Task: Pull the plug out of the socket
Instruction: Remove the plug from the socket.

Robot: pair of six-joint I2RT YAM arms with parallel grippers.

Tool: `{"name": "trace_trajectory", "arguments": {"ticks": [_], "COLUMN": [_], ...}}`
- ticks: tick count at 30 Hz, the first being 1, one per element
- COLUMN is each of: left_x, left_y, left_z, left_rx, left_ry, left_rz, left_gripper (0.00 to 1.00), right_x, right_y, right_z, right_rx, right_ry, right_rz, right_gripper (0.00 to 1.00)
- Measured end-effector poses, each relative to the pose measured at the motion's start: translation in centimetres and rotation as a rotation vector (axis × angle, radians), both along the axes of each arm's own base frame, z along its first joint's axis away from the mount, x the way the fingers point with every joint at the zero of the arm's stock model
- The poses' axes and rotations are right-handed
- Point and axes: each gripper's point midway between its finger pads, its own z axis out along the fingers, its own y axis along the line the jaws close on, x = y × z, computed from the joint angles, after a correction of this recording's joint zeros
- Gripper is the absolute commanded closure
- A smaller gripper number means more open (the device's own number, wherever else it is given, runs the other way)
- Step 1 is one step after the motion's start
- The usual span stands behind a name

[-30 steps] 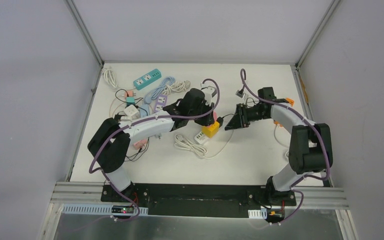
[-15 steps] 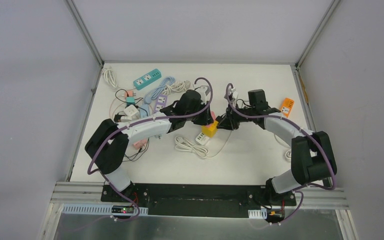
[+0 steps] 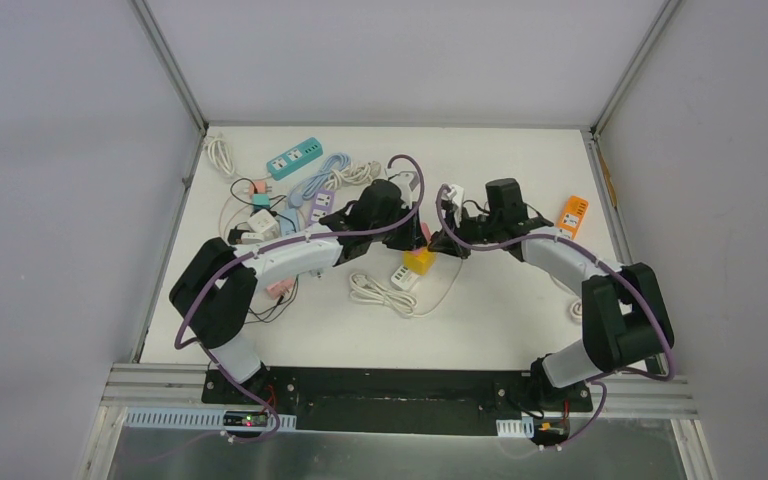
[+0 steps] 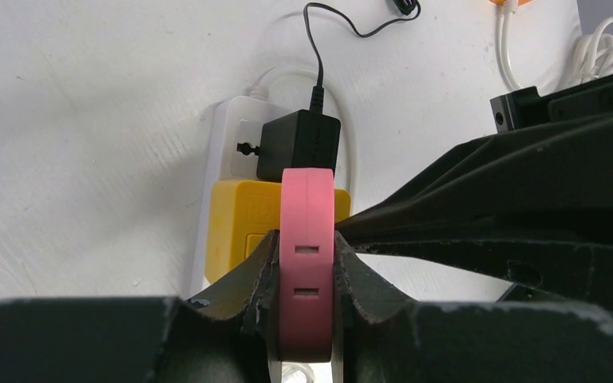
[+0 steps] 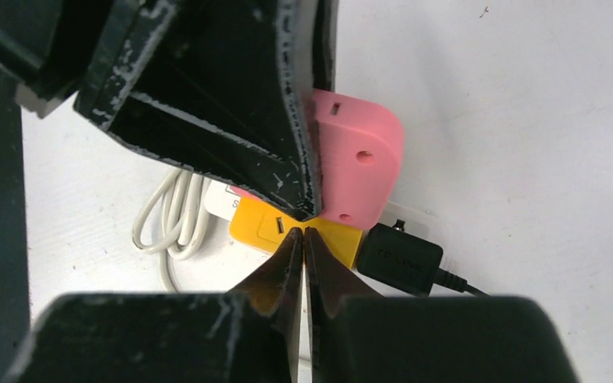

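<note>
A pink plug (image 4: 307, 231) stands in a yellow socket block (image 4: 242, 231) that sits on a white power strip (image 4: 225, 136). My left gripper (image 4: 306, 239) is shut on the pink plug, one finger on each flat side. In the top view the plug (image 3: 424, 233) and yellow block (image 3: 419, 261) lie mid-table between the arms. My right gripper (image 5: 302, 231) is shut with nothing between its fingers, its tips at the top face of the yellow block (image 5: 259, 227), right beside the pink plug (image 5: 355, 171). A black adapter (image 5: 401, 259) sits in the strip next to them.
A coiled white cable (image 3: 380, 292) lies in front of the strip. A teal power strip (image 3: 294, 158), pale blue cables (image 3: 322, 180) and small adapters crowd the back left. An orange adapter (image 3: 573, 214) lies at the right. Frame posts stand at the back corners.
My right arm moved a little left beside the yellow block and its jaws closed. The left gripper kept its hold on the pink plug.
</note>
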Motion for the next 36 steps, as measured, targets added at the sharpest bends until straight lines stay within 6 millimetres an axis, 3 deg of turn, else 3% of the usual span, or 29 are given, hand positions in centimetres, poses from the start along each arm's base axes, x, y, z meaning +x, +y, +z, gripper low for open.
{"name": "trace_trajectory", "arguments": {"ticks": [10,17,26,32,36], "left_x": [-0.3,-1.2,-0.1,-0.7,-0.1], "left_y": [-0.3,-1.0,-0.7,-1.3,-0.9], "left_z": [0.3,0.4,0.6,0.7,0.7], "left_rx": [-0.012,0.064,-0.09,0.015,-0.03], "left_ry": [0.0,-0.131,-0.008,-0.132,-0.107], "left_rz": [-0.027,-0.108,0.017,-0.036,-0.002], "left_gripper": [1.0,1.0,1.0,1.0,1.0], "right_x": [-0.4,-0.7,-0.1,-0.3,-0.2], "right_y": [0.1,-0.1,-0.2,-0.3,-0.3], "right_z": [-0.2,-0.3,-0.3,-0.4,-0.4], "right_rx": [-0.079,-0.108,-0.139,-0.153,-0.159], "right_ry": [-0.118,-0.119,-0.143,-0.131,-0.13], "right_rz": [0.088,0.1,0.084,0.082,0.079], "right_gripper": [0.95,0.95,0.95,0.95,0.95]}}
